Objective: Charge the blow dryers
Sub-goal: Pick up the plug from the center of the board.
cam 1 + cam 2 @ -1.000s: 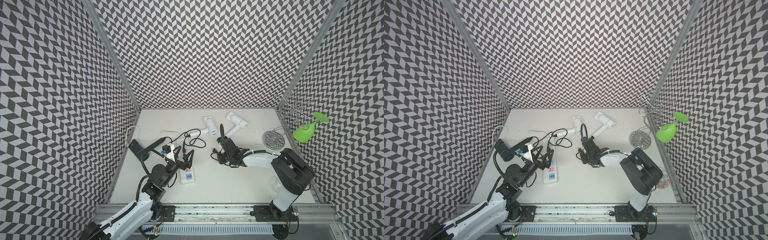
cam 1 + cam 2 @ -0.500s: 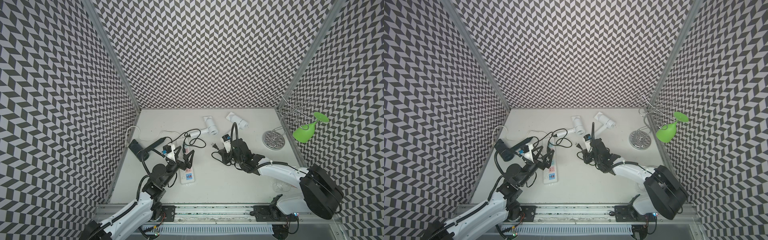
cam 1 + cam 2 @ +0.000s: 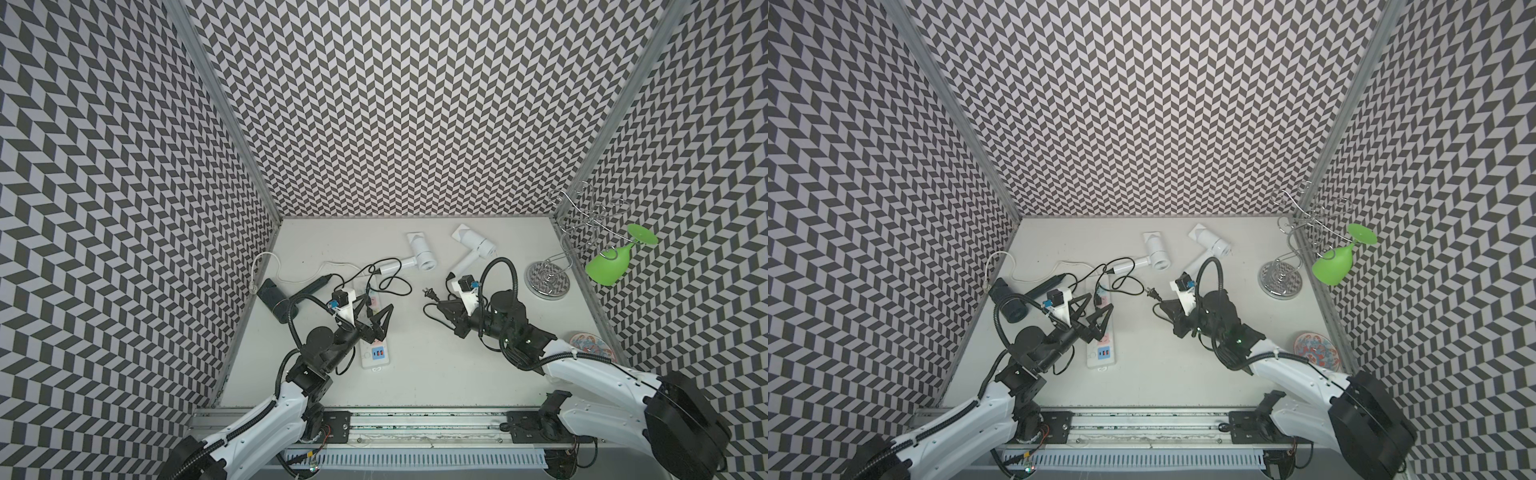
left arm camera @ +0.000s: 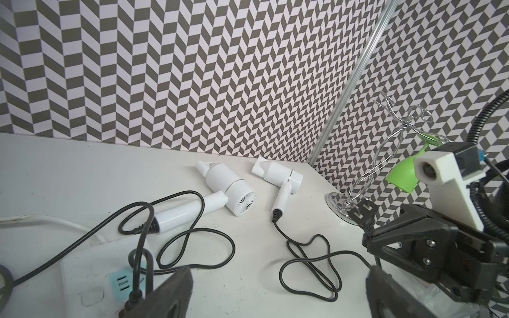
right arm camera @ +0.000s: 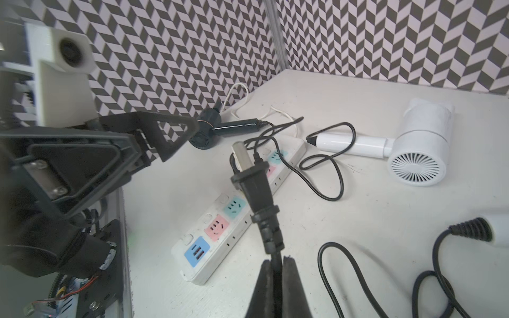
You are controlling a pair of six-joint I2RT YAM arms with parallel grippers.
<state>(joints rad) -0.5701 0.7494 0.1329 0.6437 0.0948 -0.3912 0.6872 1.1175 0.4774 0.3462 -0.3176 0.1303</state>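
White tabletop point(image 3: 415, 374), three blow dryers point(image 3: 422, 255), one power strip point(image 3: 376, 357)

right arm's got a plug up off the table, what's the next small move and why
Probably carry the plug across to the open left gripper, to hand it over. The right gripper is shut on the cord just behind the plug, holding it off the table short of the strip, while the open left gripper hovers over the strip.
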